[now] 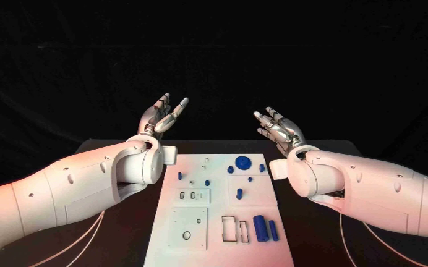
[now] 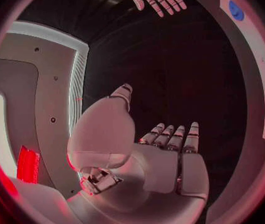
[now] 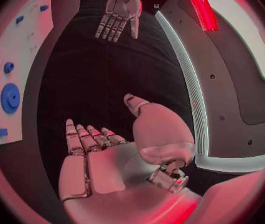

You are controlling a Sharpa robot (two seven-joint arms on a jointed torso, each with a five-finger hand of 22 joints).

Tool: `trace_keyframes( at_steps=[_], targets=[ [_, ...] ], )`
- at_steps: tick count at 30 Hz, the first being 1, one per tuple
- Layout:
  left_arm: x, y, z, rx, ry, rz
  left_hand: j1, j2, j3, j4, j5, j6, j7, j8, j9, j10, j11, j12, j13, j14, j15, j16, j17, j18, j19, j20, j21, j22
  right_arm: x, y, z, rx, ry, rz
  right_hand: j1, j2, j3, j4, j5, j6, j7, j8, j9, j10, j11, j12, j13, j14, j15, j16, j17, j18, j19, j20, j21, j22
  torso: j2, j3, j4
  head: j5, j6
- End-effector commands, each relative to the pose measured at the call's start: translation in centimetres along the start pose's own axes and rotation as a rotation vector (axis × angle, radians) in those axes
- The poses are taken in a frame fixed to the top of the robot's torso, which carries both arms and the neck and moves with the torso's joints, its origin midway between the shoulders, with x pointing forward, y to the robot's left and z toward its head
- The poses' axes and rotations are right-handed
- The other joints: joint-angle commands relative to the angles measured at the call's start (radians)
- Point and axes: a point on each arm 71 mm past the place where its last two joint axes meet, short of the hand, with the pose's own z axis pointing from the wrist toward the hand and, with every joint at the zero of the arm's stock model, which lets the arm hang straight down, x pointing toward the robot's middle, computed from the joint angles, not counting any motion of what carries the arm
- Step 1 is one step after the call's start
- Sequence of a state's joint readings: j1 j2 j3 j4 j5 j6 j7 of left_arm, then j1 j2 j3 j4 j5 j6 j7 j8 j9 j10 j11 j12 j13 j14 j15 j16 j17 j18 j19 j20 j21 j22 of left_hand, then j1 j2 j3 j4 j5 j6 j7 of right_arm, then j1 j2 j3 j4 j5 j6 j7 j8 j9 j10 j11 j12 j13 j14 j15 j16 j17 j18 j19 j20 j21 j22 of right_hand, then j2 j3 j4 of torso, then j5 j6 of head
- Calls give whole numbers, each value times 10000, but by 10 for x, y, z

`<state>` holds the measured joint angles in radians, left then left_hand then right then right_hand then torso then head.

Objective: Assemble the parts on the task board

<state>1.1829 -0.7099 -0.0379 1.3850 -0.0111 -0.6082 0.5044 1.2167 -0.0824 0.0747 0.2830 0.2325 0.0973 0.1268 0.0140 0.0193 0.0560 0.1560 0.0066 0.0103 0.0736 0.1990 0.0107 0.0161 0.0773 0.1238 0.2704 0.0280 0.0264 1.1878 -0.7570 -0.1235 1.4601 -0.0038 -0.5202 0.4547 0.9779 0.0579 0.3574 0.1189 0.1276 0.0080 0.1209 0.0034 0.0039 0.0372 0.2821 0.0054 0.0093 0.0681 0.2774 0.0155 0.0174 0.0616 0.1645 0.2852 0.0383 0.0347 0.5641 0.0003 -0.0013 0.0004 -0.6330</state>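
Black table (image 1: 116, 242) carrying the white task board (image 1: 218, 217), which serves here as the landmark and lies lengthwise at the table's middle, running away from the robot. Left arm (image 1: 72, 186) entering beside the board's left edge, and right arm (image 1: 365, 183) beside its right edge, neither touching the board. Left hand (image 1: 163, 115) raised clear above the table beyond the board's far left corner, palm facing inward, fingers spread wide and holding nothing; the left wrist view gives the same hand (image 2: 164, 154) with fingers extended side by side and thumb apart. Right hand (image 1: 278, 130) raised likewise beyond the board's far right corner, fingers wide apart and empty; the right wrist view shows it (image 3: 107, 159) with open palm and thumb lifted away. Blue parts resting on the board: a round disc (image 1: 242, 161) near the far end, a long cylinder (image 1: 260, 228) standing out at the near right, a thinner blue bar (image 1: 274, 231) just beside it toward the board's right edge, and several small blue pegs (image 1: 239, 192) scattered between the disc and the board's middle
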Motion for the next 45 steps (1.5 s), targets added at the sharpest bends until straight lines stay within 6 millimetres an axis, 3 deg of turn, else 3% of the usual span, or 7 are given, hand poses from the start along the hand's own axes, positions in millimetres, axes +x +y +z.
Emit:
trace_keyframes(
  at_steps=[1, 6, 9, 10, 13, 33, 45],
  targets=[
    [6, -3, 0, 301, 696, -195, 895, 214, 415, 114, 81, 793, 1144, 260, 168, 592, 428, 170, 108, 602, 302, 214, 151, 378, 203, 212, 182, 84, 10, 2, 3, 219, 1950, 399, 2745, -207, 1174, -2152, -507, 1529, 1818, 652, 456, 1824, 21, 539, 297, 1806, -34, 606, 398, 206, 1380, 47, 647, 327, 7, 1, -1, -1, 1],
    [6, -3, 0, 301, 696, -195, 1452, 350, 890, 72, 35, 2714, 1459, 916, 583, 2561, 814, 568, 327, 2870, 399, 970, 628, 494, 1548, 233, 868, 414, 10, 4, 6, 290, 2419, 378, 3385, -558, 1570, -3185, -692, 3871, 1774, 1667, 1064, 4891, -194, 1218, 535, 4764, -351, 1625, 960, 519, 3051, 29, 1442, 705, 7, 1, -1, -1, 1],
    [6, -3, 0, 301, 696, -195, 1798, 262, 1122, 56, 15, 4544, 1533, 1617, 997, 5183, 931, 1088, 512, 5758, 222, 1954, 1176, 646, 4350, 216, 2132, 954, 10, 4, 7, 309, 2538, 371, 3414, -537, 1710, -3345, -637, 4773, 1758, 2010, 1260, 6446, -283, 1511, 600, 6008, -488, 2017, 1154, 619, 3314, 29, 1578, 752, 7, 1, -1, -1, 1],
    [-3, -5, -2, 484, 908, -174, 1850, 215, 1182, 53, 5, 5028, 1530, 1797, 1106, 5891, 894, 1155, 512, 6619, 116, 2227, 1320, 795, 5268, 204, 2508, 1071, -17, 18, 12, -1484, 1550, -2926, 3405, -553, 1751, -3389, -618, 4947, 1747, 2059, 1289, 6760, -301, 1532, 590, 6220, -505, 2067, 1175, 635, 3194, 35, 1531, 721, 233, -39, -103, -7, -54],
    [-5, -5, -3, 388, 917, -166, 1985, 111, 1321, 35, -2, 6716, 1402, 2482, 1476, 7819, 658, 1538, 625, 7410, -135, 2486, 1444, 1028, 5960, 179, 2725, 1057, -18, 22, 13, -1660, 1593, -3226, 3283, -588, 1984, -3496, -566, 5763, 1714, 2245, 1398, 7700, -387, 1437, 546, 6872, -617, 2159, 1187, 770, 3911, 43, 1889, 873, 302, -8, -104, -31, -56],
    [-13, -26, -25, 387, 1786, -374, 2049, -346, 1669, 48, -48, 7379, 1160, 2628, 1521, 9178, 324, 1378, 570, 8844, -558, 2824, 1829, 1079, 7458, -186, 3052, 924, -25, 54, 13, -3001, 2537, -7024, 2689, -1212, 2201, -3323, -334, 8154, 1415, 2524, 1553, 9591, -809, 961, 553, 8789, -1149, 2372, 1174, 1212, 5434, -54, 2971, 1246, 924, 41, 56, -145, -6],
    [-11, -42, -45, 798, 2800, -777, 2316, -574, 1880, 14, -72, 7637, 960, 2647, 1530, 9784, 137, 1314, 587, 9242, -723, 2865, 2083, 1083, 7837, -319, 3055, 811, -6, 55, 11, -3268, 3941, -11704, 2466, -1909, 1799, -2944, 198, 9443, 723, 2823, 1836, 11566, -1577, 905, 597, 11447, -2121, 3473, 2330, 1223, 7230, -972, 4646, 2078, 1367, 1, 223, -286, 70]
  ],
)
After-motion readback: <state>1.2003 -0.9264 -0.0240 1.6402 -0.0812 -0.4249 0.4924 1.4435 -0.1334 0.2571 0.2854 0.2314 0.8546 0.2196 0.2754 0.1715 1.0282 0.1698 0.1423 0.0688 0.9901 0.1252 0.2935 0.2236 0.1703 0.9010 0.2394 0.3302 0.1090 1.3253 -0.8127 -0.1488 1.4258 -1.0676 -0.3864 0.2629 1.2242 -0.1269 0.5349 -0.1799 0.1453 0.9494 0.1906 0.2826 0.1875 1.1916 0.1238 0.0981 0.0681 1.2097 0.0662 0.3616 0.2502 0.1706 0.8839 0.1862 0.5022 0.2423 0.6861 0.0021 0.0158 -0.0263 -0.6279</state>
